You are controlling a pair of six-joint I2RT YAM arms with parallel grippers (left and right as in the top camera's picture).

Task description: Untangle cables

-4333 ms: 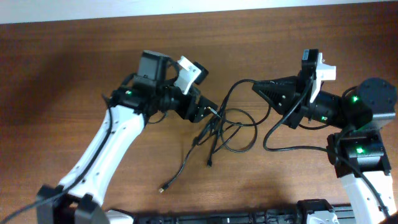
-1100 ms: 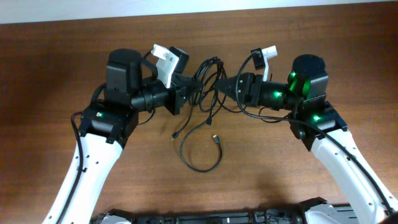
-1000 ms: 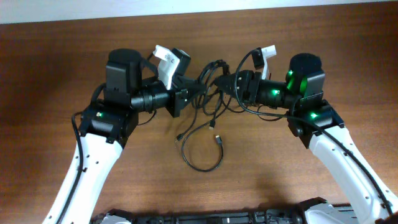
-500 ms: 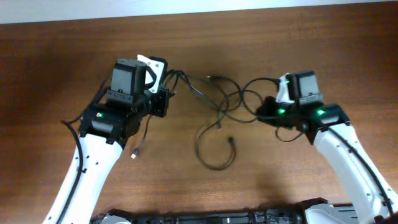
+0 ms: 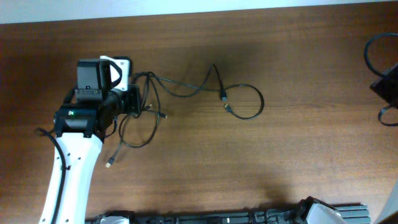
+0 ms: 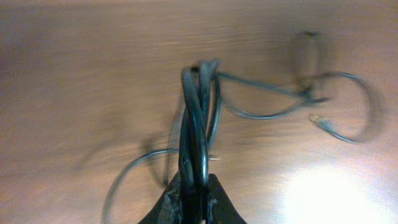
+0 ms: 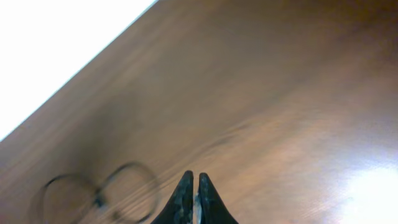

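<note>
The cables are thin black cords strung across the table, from a bunch at the left to an open loop [image 5: 262, 102] at the right. My left gripper [image 5: 137, 99] is shut on that bunch. In the left wrist view the strands [image 6: 198, 124] rise straight out of the gripper [image 6: 194, 202], and one runs off to the far loop [image 6: 367, 106]. A slack loop [image 5: 144, 143] and a plug end [image 5: 109, 164] lie below the left gripper. My right gripper [image 7: 193, 186] is shut with nothing in it, and only its tip [image 5: 377, 87] shows at the overhead view's right edge. It is far from the cables.
The brown wooden table [image 5: 298, 162] meets a white wall along its far edge [image 5: 249, 6]. The right arm's own thicker wire [image 5: 368, 51] curls at the right edge. A black rail [image 5: 217, 218] runs along the near edge.
The arms have pulled apart. My left gripper carried its bunch further left, drawing the cables out in a line. My right arm swung to the far right edge with no cable in it.
</note>
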